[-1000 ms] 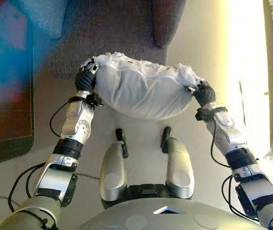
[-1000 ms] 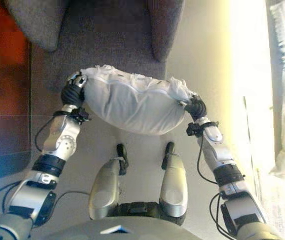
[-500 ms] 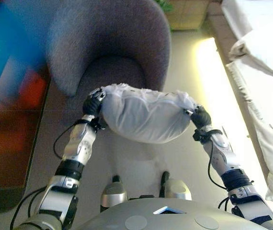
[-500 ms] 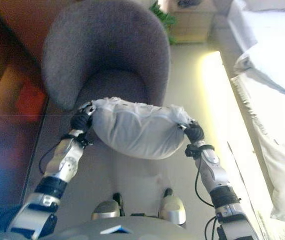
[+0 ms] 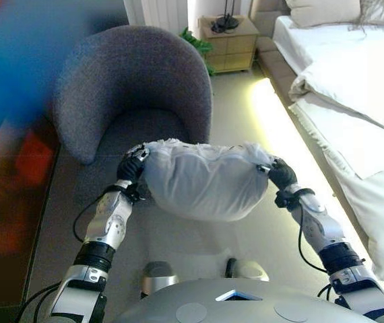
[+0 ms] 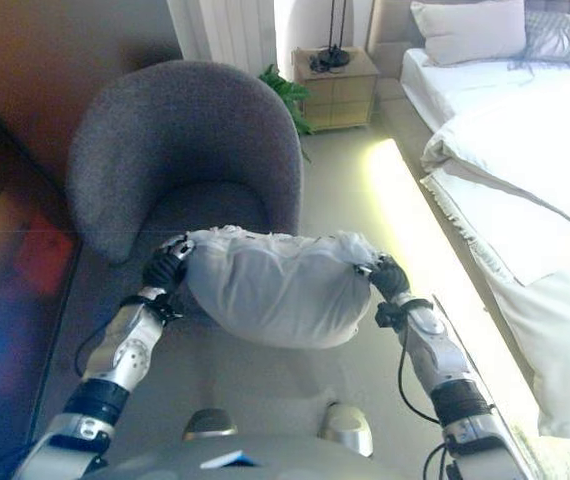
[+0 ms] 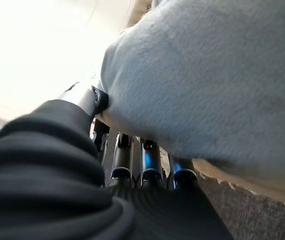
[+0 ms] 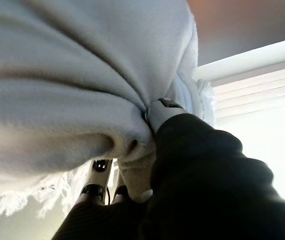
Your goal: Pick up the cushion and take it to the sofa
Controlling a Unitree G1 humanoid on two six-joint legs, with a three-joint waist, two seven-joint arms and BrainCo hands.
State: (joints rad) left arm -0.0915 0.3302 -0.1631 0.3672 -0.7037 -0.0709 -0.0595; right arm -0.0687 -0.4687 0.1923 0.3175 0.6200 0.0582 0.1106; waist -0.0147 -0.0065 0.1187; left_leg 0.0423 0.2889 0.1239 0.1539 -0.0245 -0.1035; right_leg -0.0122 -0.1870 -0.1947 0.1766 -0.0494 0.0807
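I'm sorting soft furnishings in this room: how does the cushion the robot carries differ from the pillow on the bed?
The cushion hangs sagging in the air between the left hand and right hand; the pillow rests propped at the head of the bed. The cushion has a frilly fringe along its top edge; the pillow's edges look plain. Both are pale and soft.

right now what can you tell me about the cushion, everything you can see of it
The cushion is white, soft cloth, plump and sagging in the middle, with frayed fringe along its upper edge. It hangs lengthwise in the air between the left hand and right hand, each gripping one end, just before the grey armchair. Nothing else touches it.
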